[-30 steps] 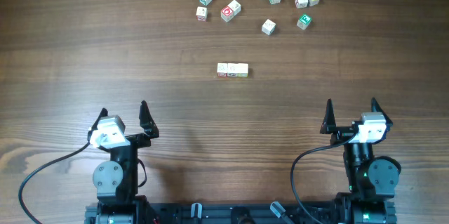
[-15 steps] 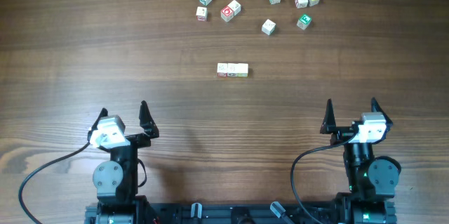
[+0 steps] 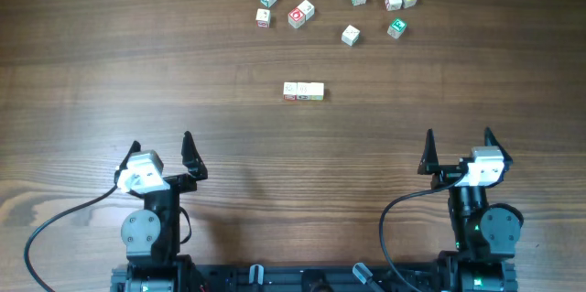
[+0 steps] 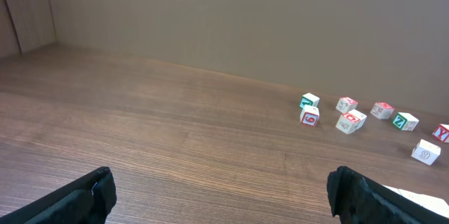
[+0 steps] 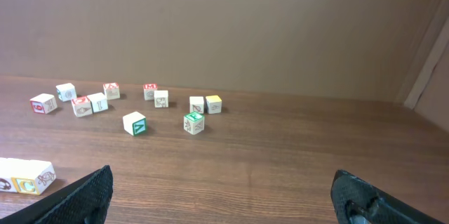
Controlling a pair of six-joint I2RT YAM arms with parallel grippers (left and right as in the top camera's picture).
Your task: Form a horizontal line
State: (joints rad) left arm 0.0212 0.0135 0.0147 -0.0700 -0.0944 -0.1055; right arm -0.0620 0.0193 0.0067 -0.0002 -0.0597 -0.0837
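Note:
The horizontal line point(image 3: 303, 91) is a short row of pale letter cubes set side by side in the middle of the table; its end shows at the lower left of the right wrist view point(image 5: 24, 175). My left gripper point(image 3: 161, 150) rests near the front left, open, nothing between its fingers. My right gripper point(image 3: 459, 146) rests near the front right, also open and empty. In each wrist view only bare wood lies between the two black fingertips, left point(image 4: 224, 192) and right point(image 5: 223, 196). Both grippers stand well short of the row.
Several loose cubes with red, green and yellow faces point(image 3: 330, 4) lie scattered along the far side of the table, also seen in the left wrist view point(image 4: 351, 120) and right wrist view point(image 5: 133, 122). A brown wall backs the table. Cables trail by the arm bases.

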